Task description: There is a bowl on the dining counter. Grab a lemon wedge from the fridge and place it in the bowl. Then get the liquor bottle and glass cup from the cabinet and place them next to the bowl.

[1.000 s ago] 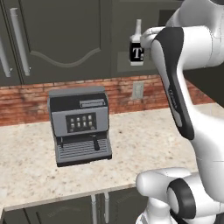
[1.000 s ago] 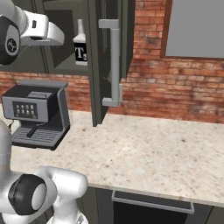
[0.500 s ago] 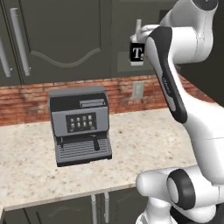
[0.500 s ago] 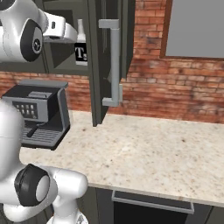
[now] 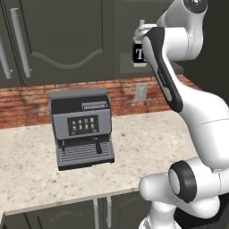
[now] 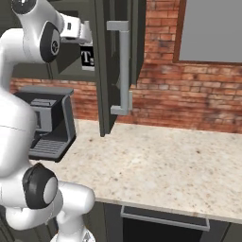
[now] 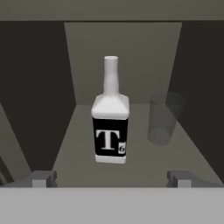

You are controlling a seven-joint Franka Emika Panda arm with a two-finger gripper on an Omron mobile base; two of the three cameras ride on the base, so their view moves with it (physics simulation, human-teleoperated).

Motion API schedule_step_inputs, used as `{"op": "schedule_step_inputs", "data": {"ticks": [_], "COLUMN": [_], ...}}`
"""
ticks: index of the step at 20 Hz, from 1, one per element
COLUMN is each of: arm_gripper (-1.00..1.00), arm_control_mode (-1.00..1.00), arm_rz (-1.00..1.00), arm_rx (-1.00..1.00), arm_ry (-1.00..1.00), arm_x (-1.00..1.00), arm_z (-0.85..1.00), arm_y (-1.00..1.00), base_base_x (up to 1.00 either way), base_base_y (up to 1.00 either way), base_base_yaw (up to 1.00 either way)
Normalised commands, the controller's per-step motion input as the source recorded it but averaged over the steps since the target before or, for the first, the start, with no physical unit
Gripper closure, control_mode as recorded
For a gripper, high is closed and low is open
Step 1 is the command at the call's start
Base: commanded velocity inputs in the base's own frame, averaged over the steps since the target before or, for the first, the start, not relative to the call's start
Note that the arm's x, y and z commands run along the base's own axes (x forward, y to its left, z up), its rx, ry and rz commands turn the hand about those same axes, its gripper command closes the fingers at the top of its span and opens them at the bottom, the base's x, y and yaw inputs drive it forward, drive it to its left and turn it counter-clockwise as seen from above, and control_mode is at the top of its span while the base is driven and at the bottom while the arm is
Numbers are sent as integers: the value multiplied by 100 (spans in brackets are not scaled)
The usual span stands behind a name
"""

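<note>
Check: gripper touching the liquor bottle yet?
Apart. In the hand view the liquor bottle stands upright on the cabinet shelf, with bare shelf between it and both fingertips of the open gripper.

liquor bottle (image 7: 110, 118): glossy pale | glass cup (image 7: 162, 118): translucent grey | cabinet (image 7: 131, 57): matt dark

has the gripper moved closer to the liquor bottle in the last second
Yes. In the right base view the gripper has swung right, from above the coffee machine to the liquor bottle in the open cabinet, jaws open.
</note>
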Motion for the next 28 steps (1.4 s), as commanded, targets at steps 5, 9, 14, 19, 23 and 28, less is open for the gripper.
{"op": "schedule_step_inputs", "data": {"ticks": [5, 9, 14, 19, 23, 28], "arm_gripper": [-100, -100, -100, -100, -100, -100], "arm_control_mode": [-100, -100, -100, -100, -100, -100], "arm_rz": [0, 0, 0, 0, 0, 0], "arm_rx": [0, 0, 0, 0, 0, 1], "arm_ry": [-6, -6, -6, -2, 0, 0], "arm_x": [31, 34, 31, 28, 27, 24], "arm_z": [0, 0, 0, 0, -1, -3], "arm_y": [0, 0, 0, 0, 0, 0], "base_base_x": [0, 0, 0, 0, 0, 0], "base_base_y": [0, 0, 0, 0, 0, 0], "base_base_yaw": [0, 0, 0, 0, 0, 0]}}
